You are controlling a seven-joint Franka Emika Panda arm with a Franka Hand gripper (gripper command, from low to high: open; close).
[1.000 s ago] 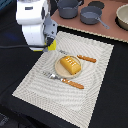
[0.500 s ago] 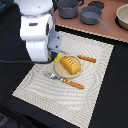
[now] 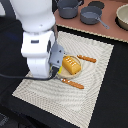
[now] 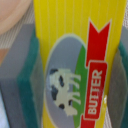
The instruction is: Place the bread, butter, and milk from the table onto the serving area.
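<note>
My gripper [image 4: 75, 75] is shut on the butter [image 4: 75, 55], a yellow packet with a red-and-white label that fills the wrist view between the green pads [image 4: 27, 87]. In the exterior view the gripper [image 3: 59, 70] is mostly hidden behind the arm, low over the serving area [image 3: 95, 95], just to the exterior view's left of the plate. The bread [image 3: 71, 64] lies on the round tan plate [image 3: 79, 73]. A tan curve, seemingly the plate's rim [image 4: 12, 15], shows beside the butter in the wrist view. The milk is out of view.
A wooden-handled knife and fork lie on the placemat beside the plate. Grey pots [image 3: 91, 15] and a bowl [image 3: 122, 17] stand on the pinkish-brown board [image 3: 110, 31] at the back. The black table [image 3: 117, 85] surrounds the mat.
The arm has moved forward and lower over the placemat, towards the plate, with the butter still in the gripper. The bread and cutlery have not moved.
</note>
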